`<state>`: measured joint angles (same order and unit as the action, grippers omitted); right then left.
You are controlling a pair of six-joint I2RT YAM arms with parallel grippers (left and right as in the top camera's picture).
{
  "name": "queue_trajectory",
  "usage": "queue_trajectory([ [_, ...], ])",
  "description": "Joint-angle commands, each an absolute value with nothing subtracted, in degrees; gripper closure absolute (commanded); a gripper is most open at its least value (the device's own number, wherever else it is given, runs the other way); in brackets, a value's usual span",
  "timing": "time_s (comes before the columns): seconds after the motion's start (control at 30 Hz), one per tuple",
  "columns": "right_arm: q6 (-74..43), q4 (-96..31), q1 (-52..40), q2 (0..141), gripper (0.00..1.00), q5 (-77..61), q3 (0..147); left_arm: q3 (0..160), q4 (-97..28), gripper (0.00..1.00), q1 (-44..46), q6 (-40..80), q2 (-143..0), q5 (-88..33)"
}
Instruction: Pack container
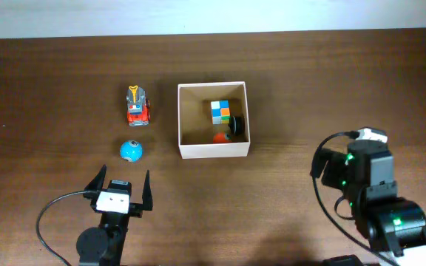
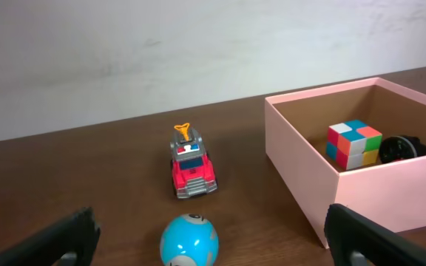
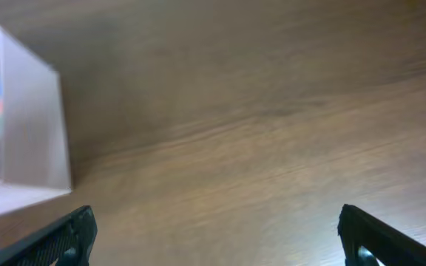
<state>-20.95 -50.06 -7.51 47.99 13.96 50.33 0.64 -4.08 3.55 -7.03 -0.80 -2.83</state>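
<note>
The bench (image 1: 50, 74) carries the container (image 1: 214, 151) midway between its left and right edges, somewhat nearer the far edge. The container opens straight up. Being square, it has no long axis, and its walls run parallel to the bench edges. The left jaws and the right jaws both stand wide open, holding nothing. Packing looks partly done: a toy truck (image 1: 138, 107) and a blue ball (image 1: 132, 151) wait outside, leftward, while a colour cube (image 1: 220, 111) lies inside. The next move probably calls for the left jaws to straddle the ball, the nearest toy.
</note>
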Motion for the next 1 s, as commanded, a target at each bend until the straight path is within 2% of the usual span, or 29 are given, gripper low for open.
queue_trajectory([
  [0.0,-13.23,-47.57,0.3,49.23,0.01,7.66,50.11,0.51,-4.38,0.01,3.2,-6.52,-0.4,-3.68],
  [0.17,-3.79,-46.26,11.18,51.55,0.01,-9.8,50.11,0.51,-4.38,0.01,3.2,-6.52,-0.4,-3.68],
  [0.33,-3.42,-46.52,16.95,54.59,0.01,-12.71,50.11,0.51,-4.38,0.01,3.2,-6.52,-0.4,-3.68],
  [0.97,-3.42,-46.87,17.65,65.25,0.01,-12.73,50.17,0.51,-4.38,0.01,3.2,-6.52,-0.4,-3.68],
])
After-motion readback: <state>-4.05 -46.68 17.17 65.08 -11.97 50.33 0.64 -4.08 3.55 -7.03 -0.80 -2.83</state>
